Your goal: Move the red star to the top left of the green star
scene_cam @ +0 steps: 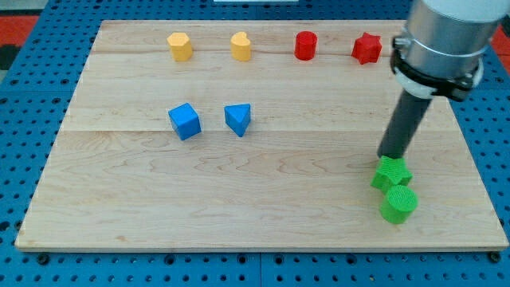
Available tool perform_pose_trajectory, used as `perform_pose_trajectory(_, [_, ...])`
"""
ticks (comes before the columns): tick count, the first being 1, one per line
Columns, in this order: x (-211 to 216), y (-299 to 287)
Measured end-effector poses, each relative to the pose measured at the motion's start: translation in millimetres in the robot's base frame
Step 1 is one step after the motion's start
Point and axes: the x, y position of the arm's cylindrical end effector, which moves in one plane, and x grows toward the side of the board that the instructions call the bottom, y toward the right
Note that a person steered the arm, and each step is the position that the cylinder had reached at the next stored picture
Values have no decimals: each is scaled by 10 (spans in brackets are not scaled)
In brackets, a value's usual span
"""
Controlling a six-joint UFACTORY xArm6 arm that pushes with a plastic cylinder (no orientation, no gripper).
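Red star (pixel 366 48) upright, flat, no long axis.

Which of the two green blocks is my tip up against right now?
The green star, the upper of the pair. My tip sits at its top edge. The green cylinder lies just below the star, farther from the tip.

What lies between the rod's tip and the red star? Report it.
Nothing. In the camera view, my tip sits at the green star's top edge, and only bare board separates it from the red star above.
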Motion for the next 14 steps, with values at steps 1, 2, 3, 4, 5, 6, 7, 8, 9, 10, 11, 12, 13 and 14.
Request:
perform_pose_trajectory(1, [4,19])
perform_pose_trajectory(2, [-221,304])
perform_pose_trajectory(3, [-770,476])
perform_pose_trajectory(4, [-1457,706])
perform_pose_trajectory(5, [-2088,855])
perform_pose_trajectory(6, [-2438,550])
perform_pose_trajectory(7, [-2461,-16])
perform_pose_trajectory(8, [-2314,-516])
perform_pose_trajectory(9, [-2141,-602])
perform_pose_trajectory(10, [-2141,-496])
perform_pose_trajectory(11, [-2140,-496])
perform_pose_trajectory(12, [-1877,-493])
perform_pose_trajectory(13, [-1550,-493])
perform_pose_trajectory(14, [-1799,-522])
